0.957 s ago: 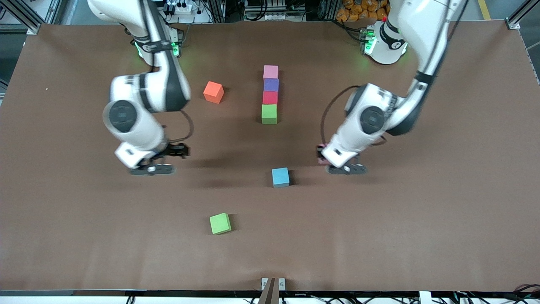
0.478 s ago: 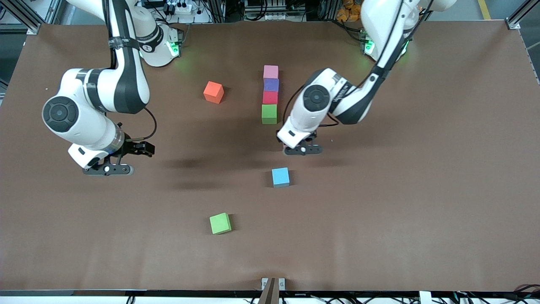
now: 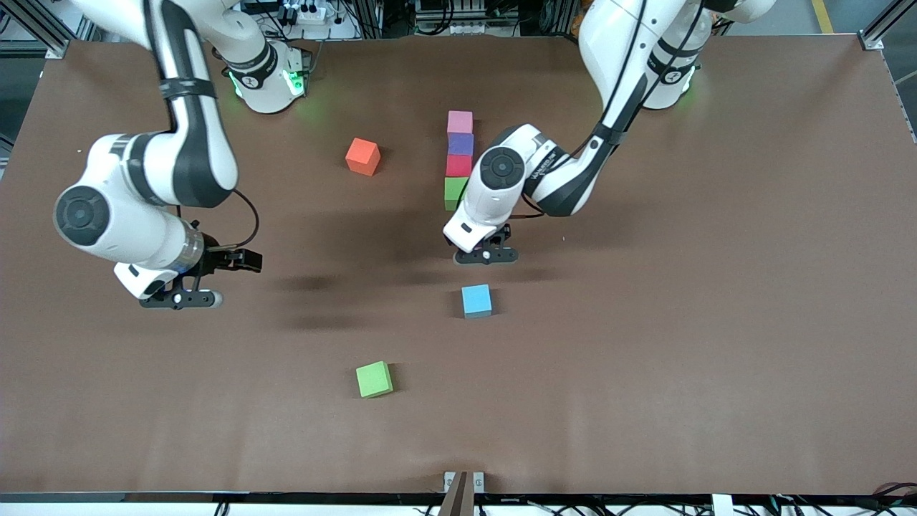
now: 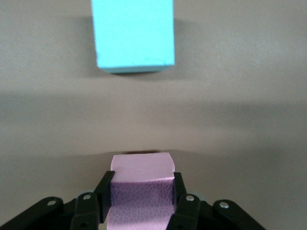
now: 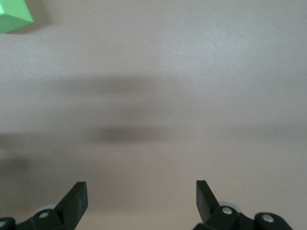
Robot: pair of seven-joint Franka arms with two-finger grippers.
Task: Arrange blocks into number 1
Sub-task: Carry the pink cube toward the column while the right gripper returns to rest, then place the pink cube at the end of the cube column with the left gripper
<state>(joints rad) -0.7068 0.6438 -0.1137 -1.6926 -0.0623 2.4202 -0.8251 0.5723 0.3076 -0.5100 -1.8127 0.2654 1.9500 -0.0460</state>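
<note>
Between the column's green block (image 3: 453,195) and the light blue block (image 3: 476,300), the left pincer (image 3: 486,255) has moved in from its own end, clamped on a pink block (image 4: 141,184). The right pincer (image 3: 179,299), fingers spread and empty, has withdrawn over bare counter (image 3: 716,344).

A wide counter (image 3: 716,373) covered in a matte brown sheet fills nearly the whole front view, with soft blurred shadows lying across its middle. Aluminium frame rails (image 3: 43,29) run along the edge at the top, with a corner bracket (image 3: 870,41) at one end. There, a white power strip (image 3: 308,13) and black cables (image 3: 444,18) sit among dark equipment. Green light glows on the arms' bases there. A small metal bracket (image 3: 463,481) is fixed at the near edge.
</note>
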